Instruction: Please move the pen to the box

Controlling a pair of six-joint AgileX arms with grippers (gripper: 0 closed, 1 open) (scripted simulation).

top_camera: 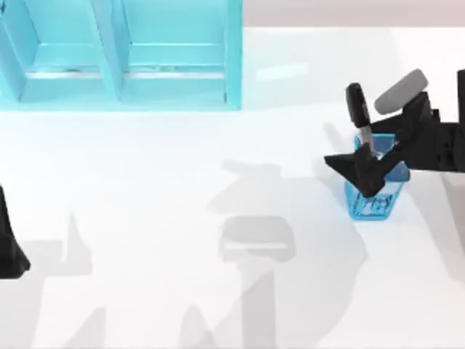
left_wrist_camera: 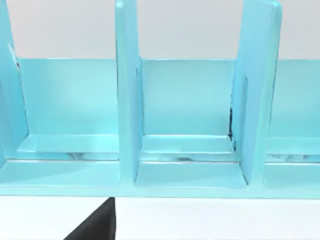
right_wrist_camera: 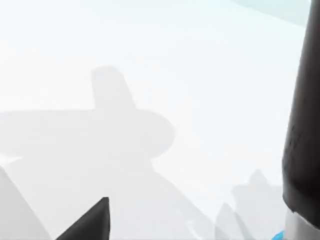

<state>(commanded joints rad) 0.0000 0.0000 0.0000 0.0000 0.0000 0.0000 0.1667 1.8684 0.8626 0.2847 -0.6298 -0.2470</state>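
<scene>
The pen [top_camera: 358, 109], a thick marker with a black cap and pale barrel, stands tilted in a small blue mesh cup [top_camera: 374, 198] at the table's right. My right gripper [top_camera: 365, 154] is open and straddles the barrel just above the cup's rim, one finger on each side. In the right wrist view the black cap [right_wrist_camera: 302, 125] rises close by, well apart from a dark fingertip [right_wrist_camera: 92, 220]. The box [top_camera: 123, 54], a teal case with upright dividers, stands at the back left. It also faces the left wrist camera [left_wrist_camera: 190, 125]. My left gripper [top_camera: 11, 251] is parked at the left edge, open.
White tabletop [top_camera: 218, 145] stretches between the cup and the box, crossed by grey arm shadows. The box's dividers [left_wrist_camera: 127, 95] split it into open compartments facing the table. A grey cylinder [top_camera: 399, 91] sits on the right arm above the cup.
</scene>
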